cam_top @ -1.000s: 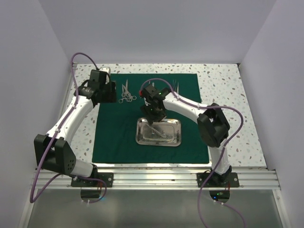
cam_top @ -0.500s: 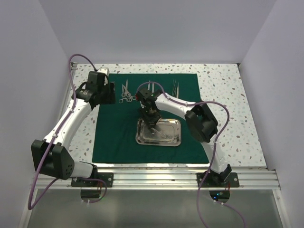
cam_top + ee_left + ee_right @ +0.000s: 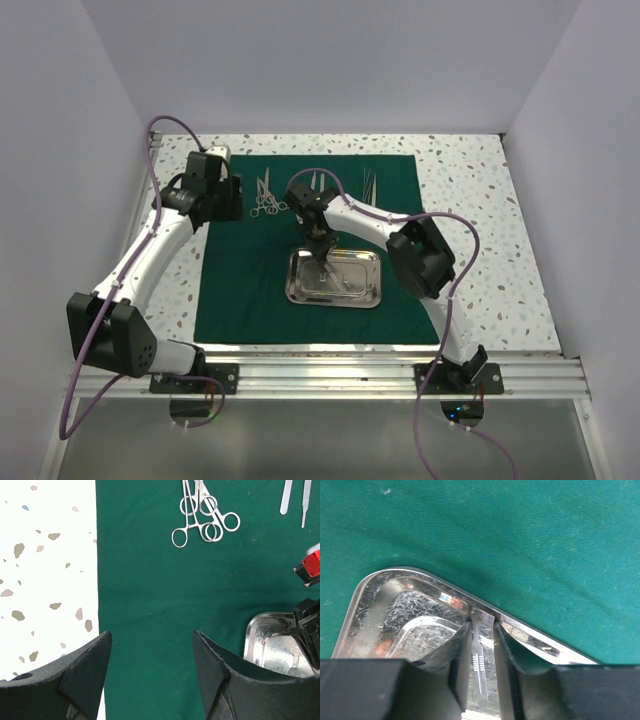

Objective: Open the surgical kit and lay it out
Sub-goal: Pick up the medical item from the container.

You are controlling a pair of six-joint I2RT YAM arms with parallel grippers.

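Note:
The surgical kit lies unwrapped: the dark green drape (image 3: 250, 270) is spread flat with the steel tray (image 3: 372, 297) on its middle. Ring-handled forceps (image 3: 266, 198) (image 3: 205, 525) lie near the drape's far edge. My right gripper (image 3: 320, 262) reaches down into the tray (image 3: 380, 580) by its far rim. Its jaws (image 3: 482, 625) stand narrow around a slim ridged silver handle (image 3: 477, 660); the handle rests against the left finger, with a gap to the right one. My left gripper (image 3: 228, 195) (image 3: 152, 640) hovers open and holds nothing, over the drape's left edge.
More slim silver instruments (image 3: 370, 182) (image 3: 295, 497) lie along the drape's far right. Speckled white tabletop (image 3: 470, 200) surrounds the drape, with walls on three sides. The right arm's elbow (image 3: 420, 255) hangs over the drape's right edge.
The right gripper has shifted left and down into the tray's far side, and its jaws have narrowed around the slim handle. The left arm has barely moved.

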